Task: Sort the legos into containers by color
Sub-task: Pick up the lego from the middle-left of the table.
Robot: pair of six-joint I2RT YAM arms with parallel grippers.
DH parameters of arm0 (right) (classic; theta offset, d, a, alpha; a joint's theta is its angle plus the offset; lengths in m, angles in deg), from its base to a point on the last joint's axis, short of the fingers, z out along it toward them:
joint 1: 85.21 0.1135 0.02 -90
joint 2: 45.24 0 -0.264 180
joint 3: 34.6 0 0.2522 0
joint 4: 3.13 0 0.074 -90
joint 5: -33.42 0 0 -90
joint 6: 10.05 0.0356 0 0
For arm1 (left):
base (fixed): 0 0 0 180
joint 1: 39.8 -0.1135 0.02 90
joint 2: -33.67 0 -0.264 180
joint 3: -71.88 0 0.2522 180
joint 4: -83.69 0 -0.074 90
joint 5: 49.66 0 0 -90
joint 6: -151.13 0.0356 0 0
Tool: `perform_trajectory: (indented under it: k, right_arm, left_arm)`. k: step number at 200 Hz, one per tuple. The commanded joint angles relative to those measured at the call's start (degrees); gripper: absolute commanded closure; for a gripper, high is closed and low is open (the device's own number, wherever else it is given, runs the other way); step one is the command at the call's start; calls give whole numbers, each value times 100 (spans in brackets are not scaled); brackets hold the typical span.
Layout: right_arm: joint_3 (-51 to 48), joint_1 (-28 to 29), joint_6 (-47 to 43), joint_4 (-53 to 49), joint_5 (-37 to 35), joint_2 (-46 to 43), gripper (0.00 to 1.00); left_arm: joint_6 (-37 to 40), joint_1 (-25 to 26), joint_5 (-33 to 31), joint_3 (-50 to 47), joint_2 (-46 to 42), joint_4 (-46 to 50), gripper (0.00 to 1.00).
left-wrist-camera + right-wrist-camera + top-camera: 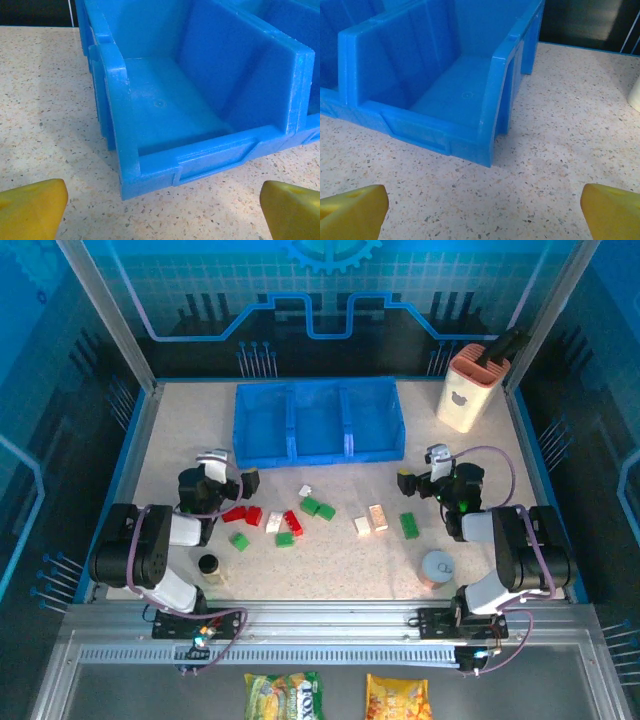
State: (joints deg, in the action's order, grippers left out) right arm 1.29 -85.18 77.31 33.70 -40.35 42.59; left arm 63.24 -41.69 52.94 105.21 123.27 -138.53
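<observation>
Facing the containers (320, 453), you are holding both jaws wide and empty; the legos (291, 522), probably light, stiff and slick, are inviting a pinch across flat sides.

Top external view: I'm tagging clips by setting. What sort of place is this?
Probably a robotics lab cell, not a home: an aluminium frame with blue printed panels encloses the speckled table, and a compartmented tray and loose bricks are laid out.
</observation>
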Motion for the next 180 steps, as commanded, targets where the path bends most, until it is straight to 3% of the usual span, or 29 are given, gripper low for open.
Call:
perform_trajectory:
  k: [1, 35, 180]
  right_arm:
    - [-32, -51, -79, 214, 161, 14, 0]
    - [-30, -56, -86, 210, 149, 15, 0]
    - [-33, -62, -62, 223, 150, 15, 0]
  left_arm:
    - [123, -54, 216, 11, -101, -71, 1]
    - [-23, -49, -209, 123, -75, 99, 1]
    - [-24, -48, -220, 126, -83, 123, 1]
